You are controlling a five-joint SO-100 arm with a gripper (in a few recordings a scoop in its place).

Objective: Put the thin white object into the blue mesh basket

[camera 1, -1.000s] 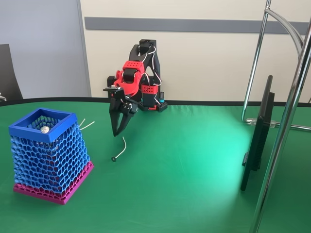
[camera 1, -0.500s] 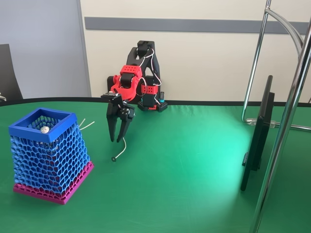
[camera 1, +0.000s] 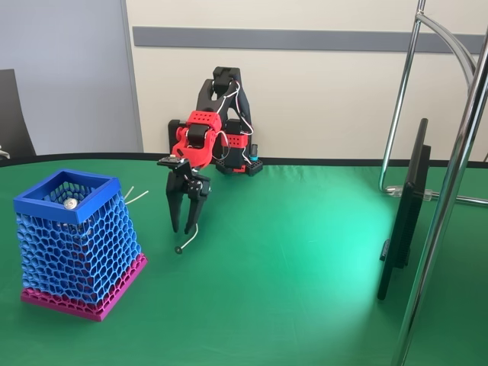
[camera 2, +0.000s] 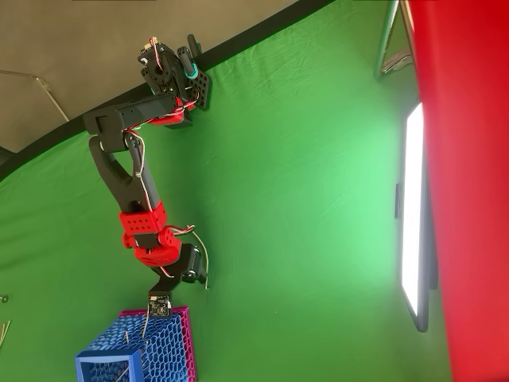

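so the gripper [camera 1: 184, 228] hangs fingers-down, jaws spread apart and empty, beside the thin white object's [camera 1: 190, 235] upper end on the green table [camera 1: 305, 267].

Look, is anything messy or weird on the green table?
Nothing is spilled or broken. The thin white object lies loose on the table, under the gripper, not in the blue mesh basket. Two plain white sticks lie behind the basket, which holds a small silvery ball.
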